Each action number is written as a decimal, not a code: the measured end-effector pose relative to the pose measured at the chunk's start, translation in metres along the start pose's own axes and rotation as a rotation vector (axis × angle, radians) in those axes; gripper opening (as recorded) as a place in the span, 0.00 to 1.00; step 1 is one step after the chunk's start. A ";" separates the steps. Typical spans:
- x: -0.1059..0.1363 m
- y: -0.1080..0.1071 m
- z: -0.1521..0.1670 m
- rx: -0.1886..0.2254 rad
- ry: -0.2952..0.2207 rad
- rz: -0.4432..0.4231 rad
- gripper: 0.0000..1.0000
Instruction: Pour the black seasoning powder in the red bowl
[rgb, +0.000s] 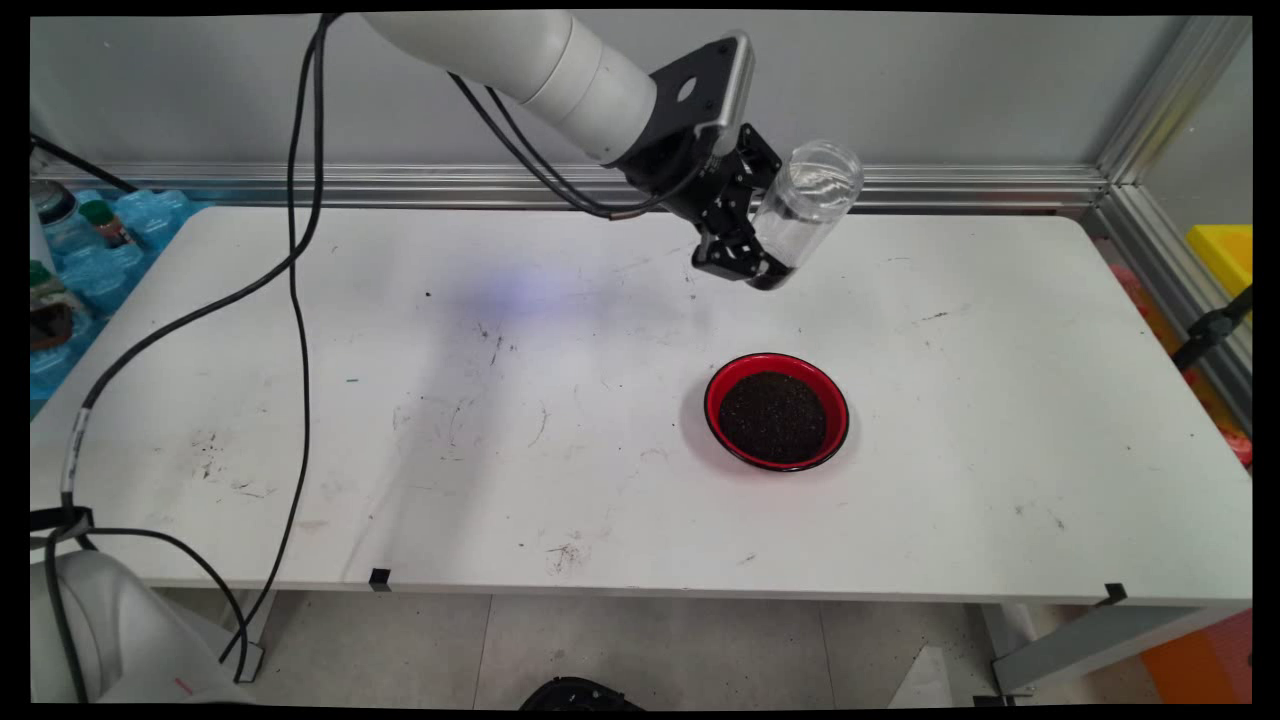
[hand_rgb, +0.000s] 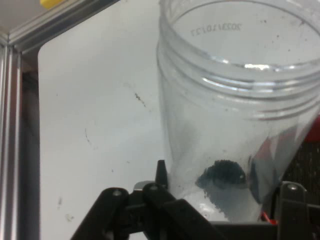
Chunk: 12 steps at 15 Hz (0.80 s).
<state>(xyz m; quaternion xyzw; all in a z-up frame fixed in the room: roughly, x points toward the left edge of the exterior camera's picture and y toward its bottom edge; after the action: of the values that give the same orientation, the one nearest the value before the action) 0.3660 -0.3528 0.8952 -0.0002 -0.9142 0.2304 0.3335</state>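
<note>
Jaws closed on a clear jar (rgb: 805, 205), the gripper (rgb: 762, 262) holds it tilted above the table (rgb: 300, 400), beyond a red bowl (rgb: 777, 411) of dark grains

The arm (rgb: 540, 60) is a thick, glossy white tube with a ringed seam near its wrist. A black wrist bracket (rgb: 700, 90) with a round hole and a silver edge joins it to the black gripper (rgb: 745, 262), built of angular links. Black cables (rgb: 300, 250) hang from the arm. In the hand view the linkage (hand_rgb: 150, 210) shows round pivot pins.
</note>
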 end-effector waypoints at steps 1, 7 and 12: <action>-0.001 -0.002 0.002 -0.002 0.003 -0.034 0.00; -0.014 -0.013 0.029 0.003 0.038 -0.228 0.00; -0.029 -0.020 0.053 0.012 0.057 -0.318 0.00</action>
<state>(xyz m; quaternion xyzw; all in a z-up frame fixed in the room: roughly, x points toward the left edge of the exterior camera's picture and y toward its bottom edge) 0.3589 -0.3980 0.8503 0.1400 -0.8915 0.1798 0.3915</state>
